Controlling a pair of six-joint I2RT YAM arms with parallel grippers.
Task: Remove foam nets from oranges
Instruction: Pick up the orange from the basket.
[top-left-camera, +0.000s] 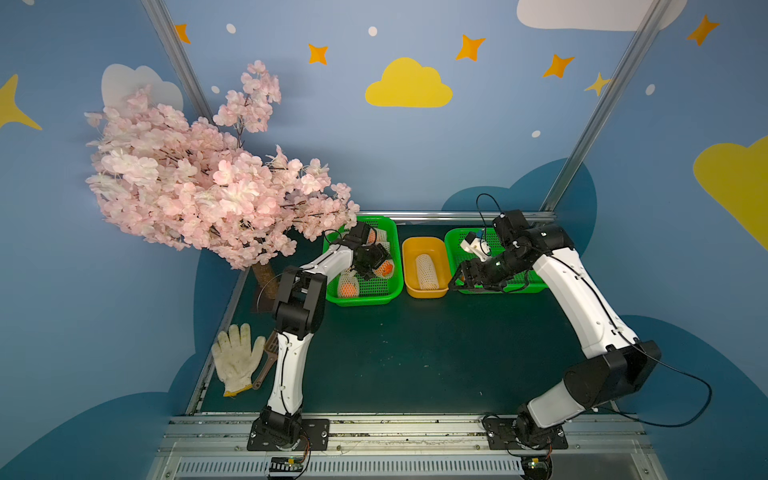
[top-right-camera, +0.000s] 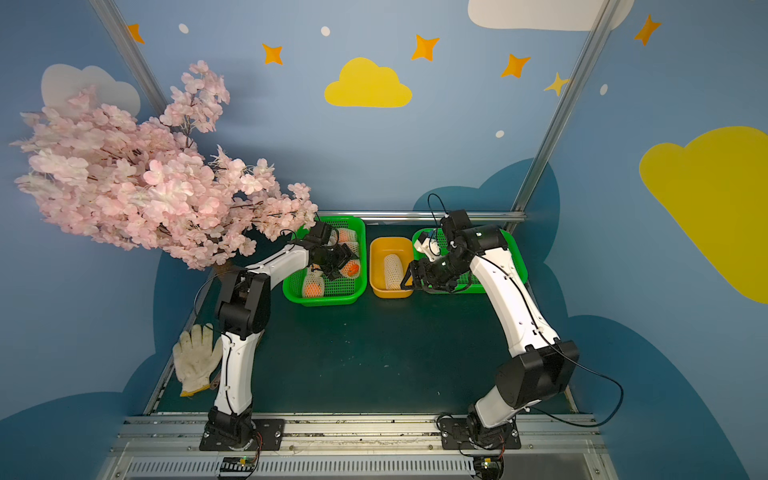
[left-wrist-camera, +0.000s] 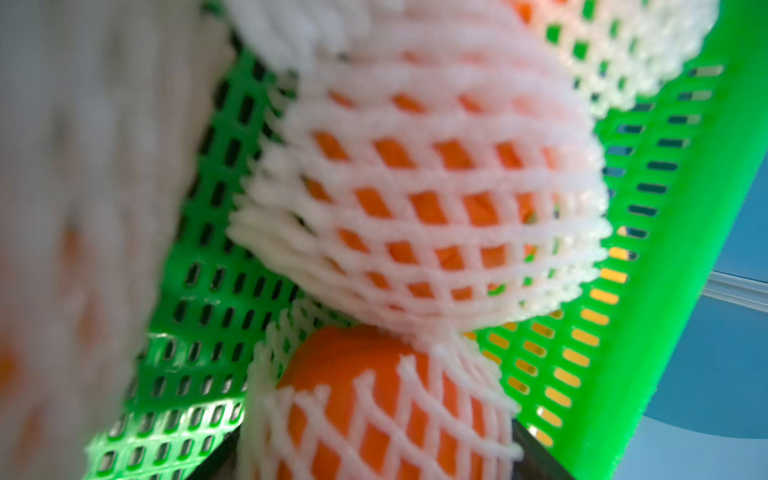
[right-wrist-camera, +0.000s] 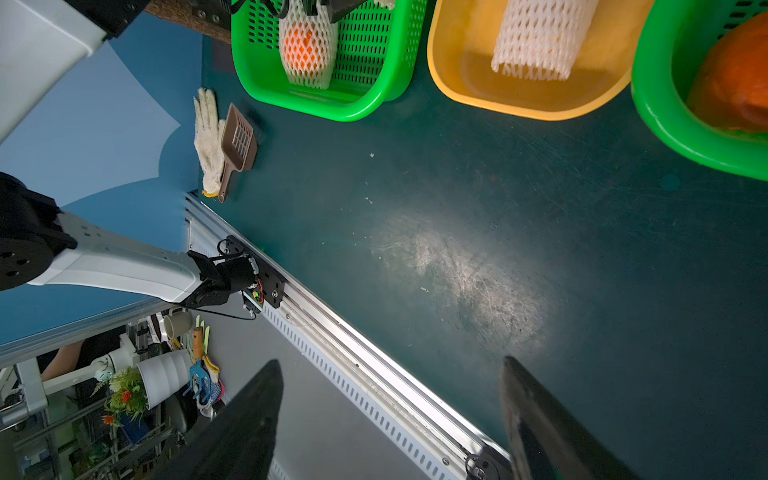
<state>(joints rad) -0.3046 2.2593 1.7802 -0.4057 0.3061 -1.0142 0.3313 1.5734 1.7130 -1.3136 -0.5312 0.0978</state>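
Foam nets (left-wrist-camera: 415, 54) wrap oranges (left-wrist-camera: 345, 353) at centre frame as the left gripper (top-left-camera: 367, 270), hold unclear, seemingly picks one; right gripper (right-wrist-camera: 390, 363) splayed empty; mesh pinch likely next.

No legible text or labels anywhere

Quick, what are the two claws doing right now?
Left gripper: at a netted orange; grip cannot be told.
Right gripper: open, holding nothing.
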